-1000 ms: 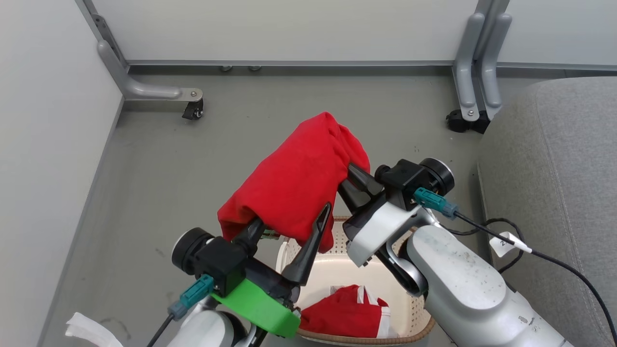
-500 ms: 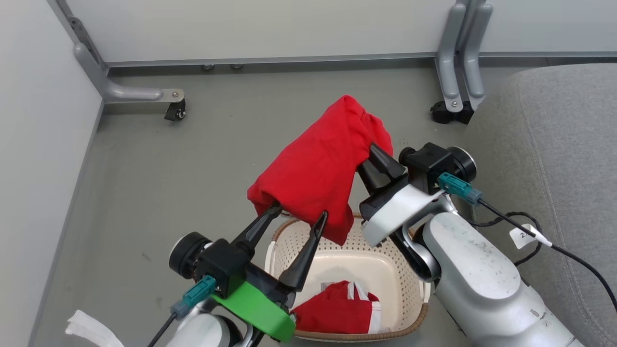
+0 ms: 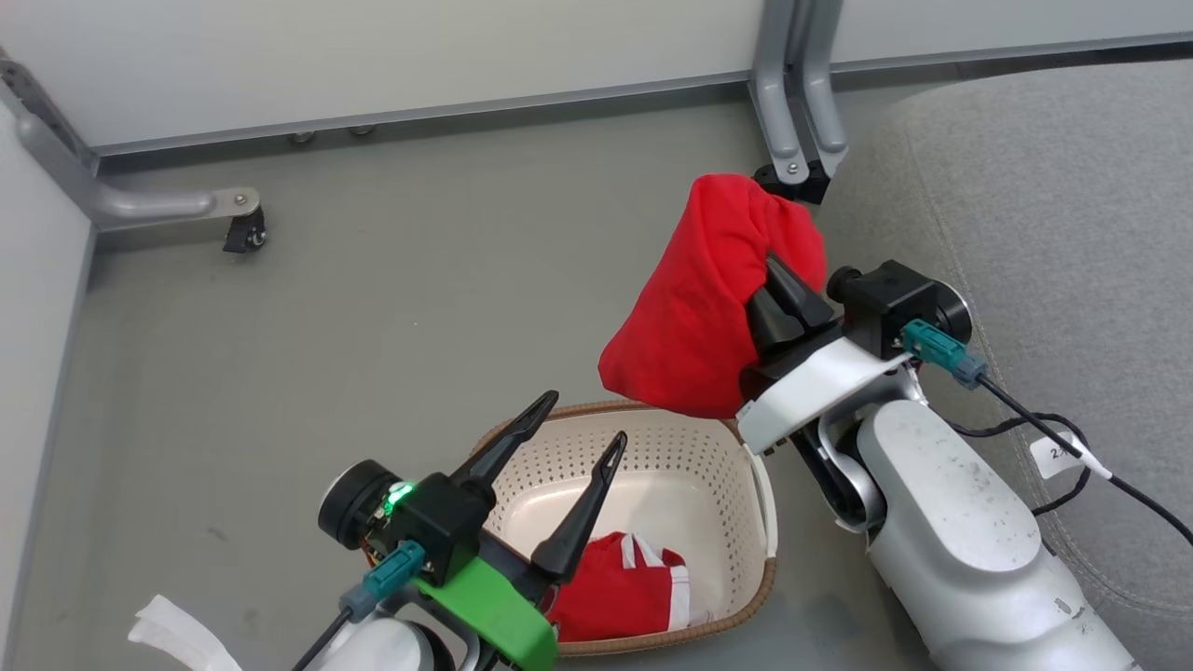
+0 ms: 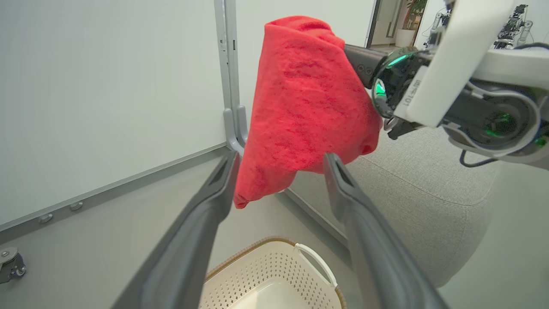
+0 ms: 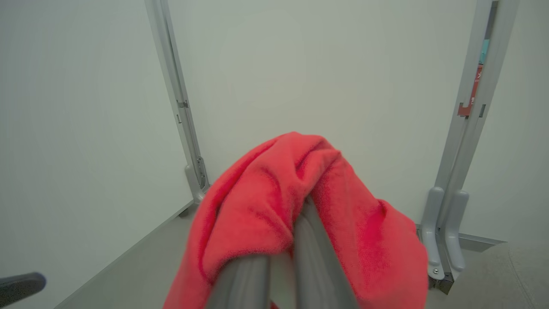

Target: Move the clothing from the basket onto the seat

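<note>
Head view: right claw (image 3: 774, 280) clamps a red garment (image 3: 694, 308); left claw (image 3: 585, 418) gapes wide over the basket (image 3: 680, 447).

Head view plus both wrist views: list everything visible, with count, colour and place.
basket: one, cream with brown rim, on grey floor
clothing: two, red; one held aloft, other garment lying in basket
seat: one, grey, right side
partition legs: two sets, grey, far edge
cable: one, black, beside seat
white strip: one, lower left
left hand: one, dark fingers, open above basket
right hand: one, dark fingers, shut on raised clothing
</note>
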Tool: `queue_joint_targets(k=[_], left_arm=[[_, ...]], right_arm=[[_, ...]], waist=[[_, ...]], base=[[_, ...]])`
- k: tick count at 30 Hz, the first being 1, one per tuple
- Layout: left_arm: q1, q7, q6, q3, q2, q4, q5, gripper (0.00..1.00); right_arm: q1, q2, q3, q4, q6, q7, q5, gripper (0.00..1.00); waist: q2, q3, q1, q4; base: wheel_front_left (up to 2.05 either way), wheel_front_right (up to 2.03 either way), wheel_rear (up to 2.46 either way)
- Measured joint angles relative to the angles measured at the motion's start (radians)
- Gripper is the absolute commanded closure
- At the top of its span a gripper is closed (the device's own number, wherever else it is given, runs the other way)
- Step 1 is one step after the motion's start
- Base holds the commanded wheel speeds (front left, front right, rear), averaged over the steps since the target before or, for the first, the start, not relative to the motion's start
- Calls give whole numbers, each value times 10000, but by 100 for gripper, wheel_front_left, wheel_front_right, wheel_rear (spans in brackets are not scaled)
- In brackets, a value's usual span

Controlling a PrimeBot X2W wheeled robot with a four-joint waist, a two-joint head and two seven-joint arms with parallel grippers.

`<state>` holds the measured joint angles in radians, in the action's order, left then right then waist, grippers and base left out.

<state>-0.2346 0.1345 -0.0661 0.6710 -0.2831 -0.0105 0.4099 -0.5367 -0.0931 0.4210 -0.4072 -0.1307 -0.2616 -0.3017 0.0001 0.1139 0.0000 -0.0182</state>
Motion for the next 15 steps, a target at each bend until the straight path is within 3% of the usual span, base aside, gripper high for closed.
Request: queue_joint_targets(k=[15], left_arm=[[-23,-276,-94,351,-376,203,-198,0]], right_arm=[[591,-6,-1590,290,0,-2,278,100]], waist=[[0,386,0,-1844]], base=[[0,0,0]])
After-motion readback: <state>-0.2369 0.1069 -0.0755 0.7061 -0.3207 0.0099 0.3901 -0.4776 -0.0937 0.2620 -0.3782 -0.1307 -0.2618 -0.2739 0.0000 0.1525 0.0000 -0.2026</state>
